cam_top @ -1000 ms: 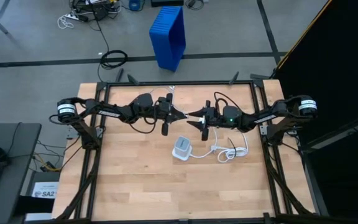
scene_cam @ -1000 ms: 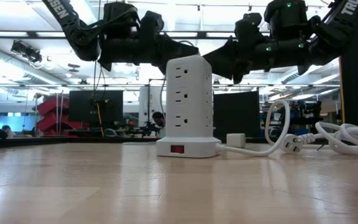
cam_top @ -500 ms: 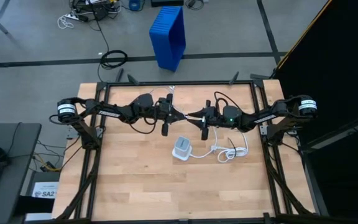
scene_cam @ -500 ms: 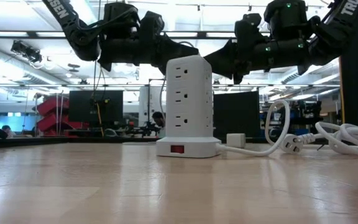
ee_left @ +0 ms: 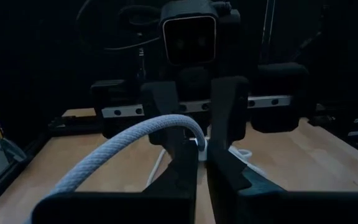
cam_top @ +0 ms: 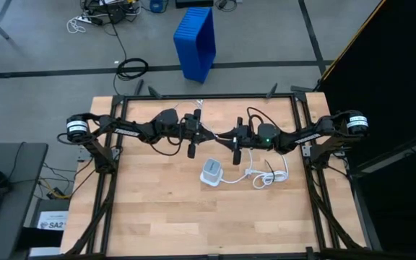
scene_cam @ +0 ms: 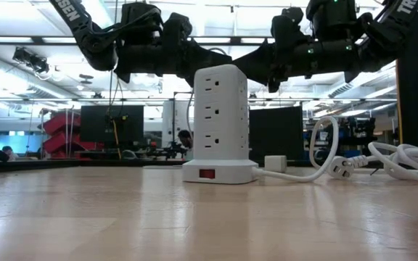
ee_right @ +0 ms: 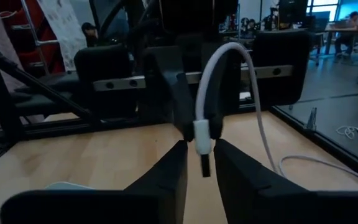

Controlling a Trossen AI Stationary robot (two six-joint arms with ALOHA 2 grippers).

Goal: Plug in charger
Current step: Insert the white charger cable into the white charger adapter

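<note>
Your left gripper (cam_top: 208, 133) pinches a thin white cable (ee_right: 201, 134) above the table's (cam_top: 157, 217) rear middle; your right gripper (cam_top: 224, 135) meets it, though I cannot tell whether it grips; the charger (cam_top: 211, 172) stands untouched mid-table, apparently not yet plugged in.

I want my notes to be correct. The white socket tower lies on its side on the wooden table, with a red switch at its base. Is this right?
Not quite: the socket tower stands upright on the table, as the low view shows. The red switch is at its base.
</note>
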